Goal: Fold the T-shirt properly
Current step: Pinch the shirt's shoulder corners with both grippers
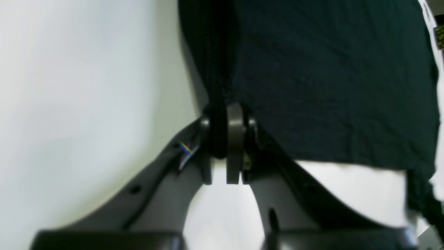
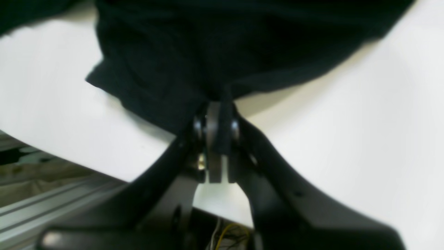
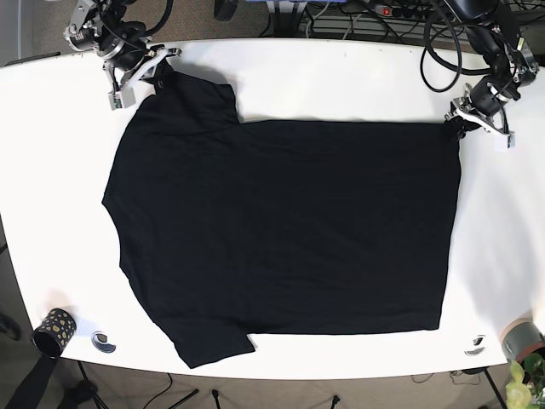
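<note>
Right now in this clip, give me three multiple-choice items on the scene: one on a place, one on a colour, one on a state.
1. Where on the table is the cup, seen from the base view?
A. near-left corner
B. far-right corner
C. middle

2. What colour is the shirt?
A. white
B. black
C. red

3. What is the left gripper doing?
A. hanging open above the table
B. shut on the shirt
C. holding the cup

Answers:
1 A: the cup stands at the lower left edge in the base view.
2 B: the cloth is black in every view.
3 B: the left wrist view shows cloth pinched in the closed jaws; the right gripper pinches cloth likewise.
</note>
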